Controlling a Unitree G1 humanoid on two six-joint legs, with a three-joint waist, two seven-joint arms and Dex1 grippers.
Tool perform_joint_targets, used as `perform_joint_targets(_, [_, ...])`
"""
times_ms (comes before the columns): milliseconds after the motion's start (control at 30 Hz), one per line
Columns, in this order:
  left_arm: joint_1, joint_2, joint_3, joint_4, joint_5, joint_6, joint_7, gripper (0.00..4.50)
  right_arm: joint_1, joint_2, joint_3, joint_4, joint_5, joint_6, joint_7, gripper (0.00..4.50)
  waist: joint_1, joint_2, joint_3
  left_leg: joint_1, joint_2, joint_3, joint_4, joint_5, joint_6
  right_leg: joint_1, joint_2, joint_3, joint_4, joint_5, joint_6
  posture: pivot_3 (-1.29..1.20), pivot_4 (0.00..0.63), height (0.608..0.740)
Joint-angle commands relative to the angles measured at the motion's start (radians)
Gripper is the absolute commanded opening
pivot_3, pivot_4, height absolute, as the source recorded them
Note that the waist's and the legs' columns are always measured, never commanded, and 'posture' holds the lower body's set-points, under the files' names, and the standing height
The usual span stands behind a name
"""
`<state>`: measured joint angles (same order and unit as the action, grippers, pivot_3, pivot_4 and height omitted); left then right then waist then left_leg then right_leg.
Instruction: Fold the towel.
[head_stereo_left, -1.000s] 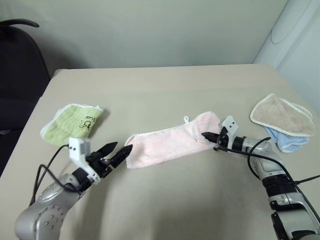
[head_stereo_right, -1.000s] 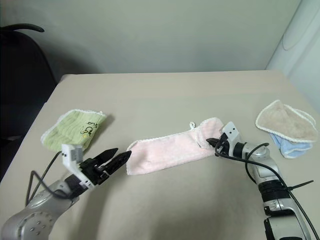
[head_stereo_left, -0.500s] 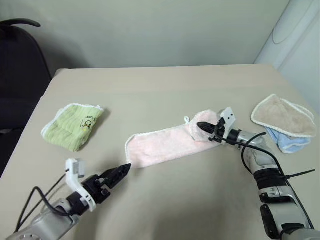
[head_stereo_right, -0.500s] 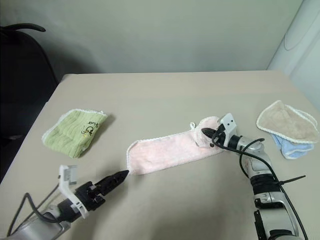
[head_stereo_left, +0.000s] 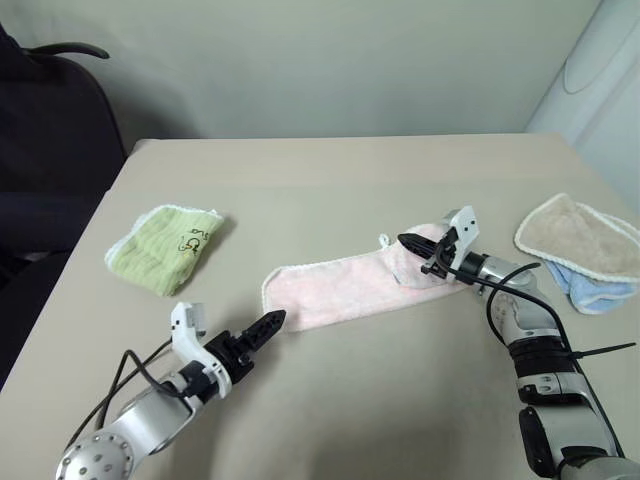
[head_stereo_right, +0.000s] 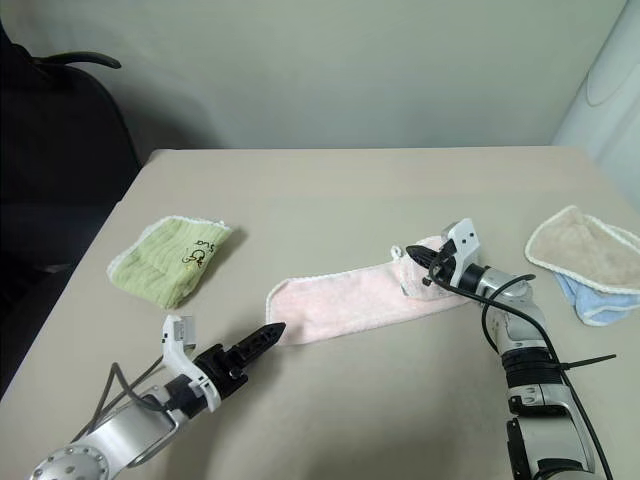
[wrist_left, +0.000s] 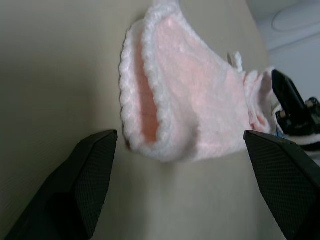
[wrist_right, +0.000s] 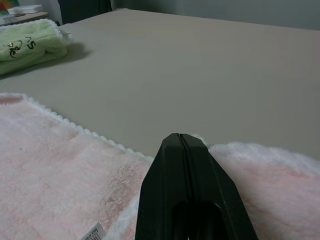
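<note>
Across the beige matte table (head_stereo_left: 330, 180) the towel (head_stereo_left: 340, 290) lies as a long narrow strip near the middle, already doubled lengthwise, so I judge the next fold must bring one short end over the other. It is pale pink terry with a soft looped pile, a whitish stitched edge and a small loop tab near its right end. My right gripper (head_stereo_left: 408, 243) has its two black fingers pressed together, the right end of the towel bunched up around it, lifted slightly; I cannot tell whether cloth is pinched between the fingers. My left gripper (head_stereo_left: 268, 325) is spread wide, its textured fingertips (wrist_left: 92, 165) flanking the towel's rounded left end without touching it, positioned to take that end. Well apart lie a lime-green ribbed towel (head_stereo_left: 165, 245) and a beige towel (head_stereo_left: 580, 235).
</note>
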<state>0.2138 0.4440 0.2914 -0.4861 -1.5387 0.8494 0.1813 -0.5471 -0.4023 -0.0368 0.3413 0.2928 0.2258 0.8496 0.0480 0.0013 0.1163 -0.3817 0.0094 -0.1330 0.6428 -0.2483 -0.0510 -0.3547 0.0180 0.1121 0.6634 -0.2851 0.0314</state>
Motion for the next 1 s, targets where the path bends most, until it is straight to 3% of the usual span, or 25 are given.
perform_joint_targets(33, [-0.027, -0.020, -0.041, 0.071, 0.061, -0.014, 0.034, 4.40, -0.014, 0.001, -0.035, -0.042, 0.029, -0.004, -0.013, 0.01, 0.003, 0.002, 0.000, 0.000, 0.000, 0.000, 0.000, 0.000, 0.000, 0.000, 0.000, 0.000, 0.000, 0.000, 0.000, 0.00, 0.150, 0.740])
perform_joint_targets(100, [-0.050, -0.029, -0.050, 0.084, 0.076, -0.014, 0.037, 4.40, -0.021, 0.002, -0.039, -0.041, 0.030, -0.006, -0.015, 0.01, 0.006, 0.004, 0.001, 0.000, -0.001, 0.001, 0.000, 0.000, -0.001, 0.000, 0.000, 0.000, 0.000, 0.000, 0.000, 0.00, 0.150, 0.740])
perform_joint_targets(200, [-0.069, -0.040, -0.052, 0.096, 0.092, -0.015, 0.036, 3.86, -0.029, 0.003, -0.044, -0.037, 0.031, -0.008, -0.019, 0.00, 0.007, 0.005, 0.001, 0.000, -0.002, 0.001, 0.000, 0.001, -0.001, 0.000, 0.000, 0.000, 0.000, 0.000, 0.000, 0.00, 0.150, 0.740])
perform_joint_targets(533, [-0.072, -0.071, -0.009, 0.079, 0.096, -0.045, 0.017, 0.13, -0.034, 0.013, -0.053, -0.036, 0.032, -0.016, -0.028, 0.00, 0.002, 0.004, 0.002, -0.001, 0.001, 0.003, -0.008, 0.002, -0.004, -0.005, 0.002, 0.001, -0.001, -0.002, -0.001, 0.00, 0.150, 0.740])
perform_joint_targets(767, [-0.062, -0.094, 0.068, 0.022, 0.044, -0.110, -0.025, 0.06, -0.030, 0.013, -0.058, -0.036, 0.033, -0.023, -0.033, 0.00, -0.013, 0.000, 0.006, -0.001, 0.006, 0.003, -0.012, 0.003, -0.007, -0.007, 0.008, 0.002, -0.002, -0.002, -0.002, 0.00, 0.150, 0.740])
perform_joint_targets(1000, [-0.064, 0.004, 0.151, -0.083, -0.052, -0.132, -0.058, 0.06, -0.032, 0.000, -0.073, -0.018, 0.034, -0.041, -0.043, 0.00, -0.021, -0.003, 0.008, -0.001, 0.008, 0.000, -0.012, 0.003, -0.008, -0.007, 0.010, 0.002, -0.001, -0.002, -0.003, 0.00, 0.150, 0.740])
